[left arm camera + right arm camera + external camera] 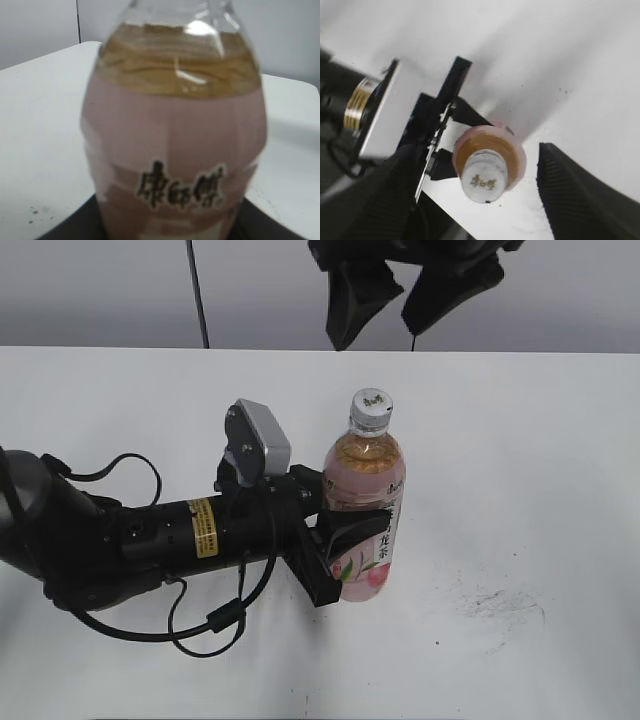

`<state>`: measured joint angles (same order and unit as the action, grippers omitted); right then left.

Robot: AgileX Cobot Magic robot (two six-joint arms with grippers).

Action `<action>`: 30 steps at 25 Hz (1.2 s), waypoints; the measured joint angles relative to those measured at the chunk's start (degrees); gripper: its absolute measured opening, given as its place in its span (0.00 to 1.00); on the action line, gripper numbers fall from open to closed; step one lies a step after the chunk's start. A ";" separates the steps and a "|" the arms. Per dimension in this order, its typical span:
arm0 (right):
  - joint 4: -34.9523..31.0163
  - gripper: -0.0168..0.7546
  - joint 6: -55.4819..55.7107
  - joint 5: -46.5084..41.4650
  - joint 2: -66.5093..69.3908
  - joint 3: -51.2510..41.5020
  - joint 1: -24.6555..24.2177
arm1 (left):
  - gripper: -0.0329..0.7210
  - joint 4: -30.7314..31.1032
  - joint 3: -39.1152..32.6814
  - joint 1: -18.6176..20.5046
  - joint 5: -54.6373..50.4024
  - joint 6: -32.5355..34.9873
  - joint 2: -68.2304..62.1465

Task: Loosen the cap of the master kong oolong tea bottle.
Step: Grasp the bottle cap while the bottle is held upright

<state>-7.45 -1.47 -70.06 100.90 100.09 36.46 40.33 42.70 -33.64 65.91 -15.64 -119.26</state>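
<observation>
The master kong oolong tea bottle [364, 510] stands upright on the white table, with amber tea and a pink label. It fills the left wrist view [175, 150] and shows from above in the right wrist view [490, 150]. Its white cap [371, 407] with a small dark mark is on the neck and also shows in the right wrist view [485, 181]. My left gripper [345, 555] is shut on the bottle's lower body from the left. My right gripper [412, 295] hangs open well above the cap, its fingers either side of it in the right wrist view [475, 192].
The white table [520, 440] has a scuffed grey patch [490, 602] right of the bottle. The left arm and its cable [150, 540] lie across the left part of the table. A dark cable [198, 295] hangs at the back wall.
</observation>
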 joint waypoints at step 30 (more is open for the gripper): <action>-1.61 0.49 12.55 -0.05 1.33 -6.57 0.00 | 0.42 0.05 0.00 0.00 0.00 0.00 0.00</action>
<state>-9.06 11.08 -70.11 102.22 93.52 36.46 40.38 42.70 -33.64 65.91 -15.64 -119.26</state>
